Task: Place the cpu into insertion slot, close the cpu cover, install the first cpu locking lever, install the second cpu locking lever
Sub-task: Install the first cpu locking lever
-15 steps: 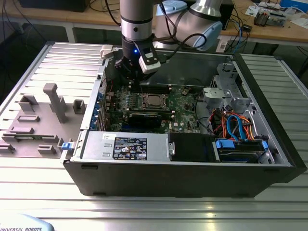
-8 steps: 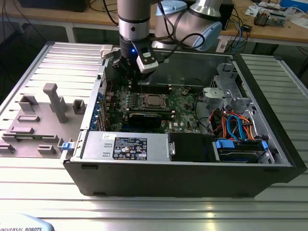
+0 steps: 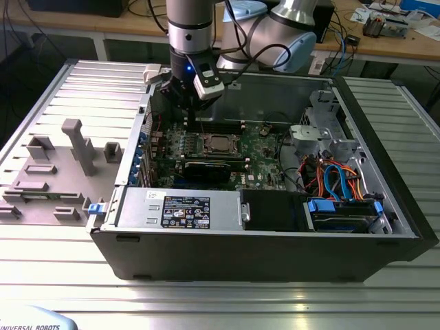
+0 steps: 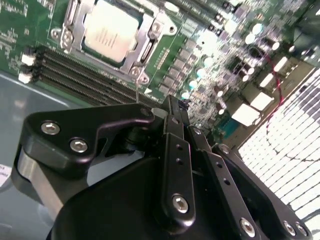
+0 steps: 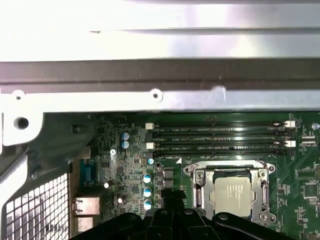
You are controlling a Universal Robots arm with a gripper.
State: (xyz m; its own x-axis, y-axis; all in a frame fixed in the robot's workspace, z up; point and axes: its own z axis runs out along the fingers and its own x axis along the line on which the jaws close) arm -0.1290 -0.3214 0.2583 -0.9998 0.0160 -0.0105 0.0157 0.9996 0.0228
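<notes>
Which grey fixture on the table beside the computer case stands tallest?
The T-topped post, rising well above the low blocks beside it, on the exterior view's left.

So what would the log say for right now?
cpu: seated | cover: down around cpu | gripper: shut, empty, over board beside cpu

Table: we see a ribbed silver metal top spreading below and around the pincer.
Fixtures: grey blocks stand on it, well apart from the pincer, toward the exterior view's left.
Desks: wooden tops on white legs run behind the pincer, strewn with cables.
Floor: we make out dark ground beneath them.
Light: a bright sheen lies on the table in front of the pincer.
</notes>
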